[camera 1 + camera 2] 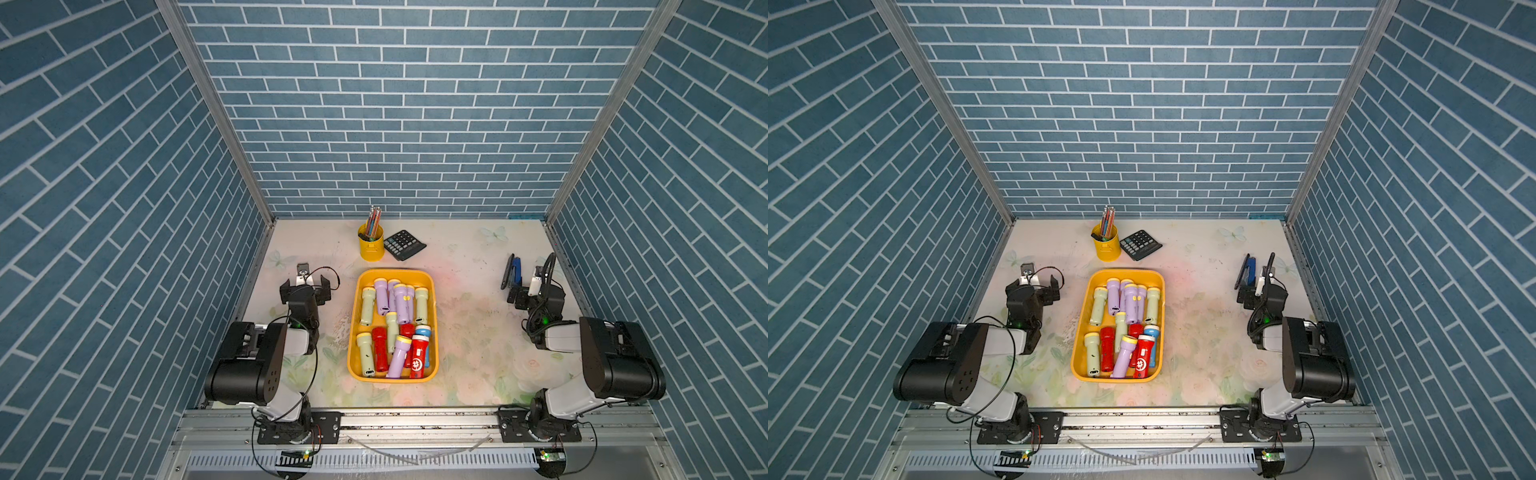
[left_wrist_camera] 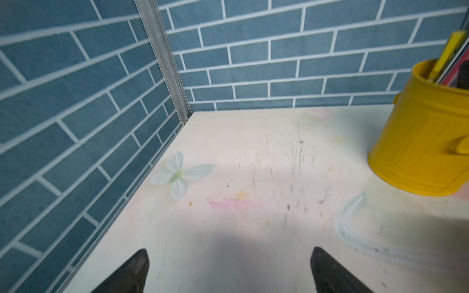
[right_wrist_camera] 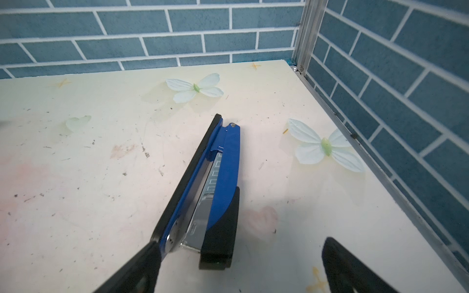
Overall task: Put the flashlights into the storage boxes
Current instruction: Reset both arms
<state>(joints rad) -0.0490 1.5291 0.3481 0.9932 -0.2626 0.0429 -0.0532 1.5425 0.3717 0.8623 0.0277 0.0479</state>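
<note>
While both arms sit at opposite sides of the table [image 1: 469, 332], all the flashlights [image 1: 392, 328] in view lie inside the orange-yellow tray [image 1: 353, 324] at its centre: lilac and pale green ones at the far end, red, blue and more at the near end, some stacked crosswise. None shows on the bare tabletop, so the sorting looks complete. What is left is probably a check for strays, with both arms kept clear of the tray. The left gripper [image 2: 229, 253] is spread wide and empty. The right gripper [image 3: 242, 243] is also spread wide and holds nothing. A blue-black stapler [image 3: 223, 172] lies between its fingers; contact cannot be judged. A yellow pencil cup [image 1: 370, 243] and a calculator [image 1: 404, 245] stand beyond the tray, obstructing nothing.
</note>
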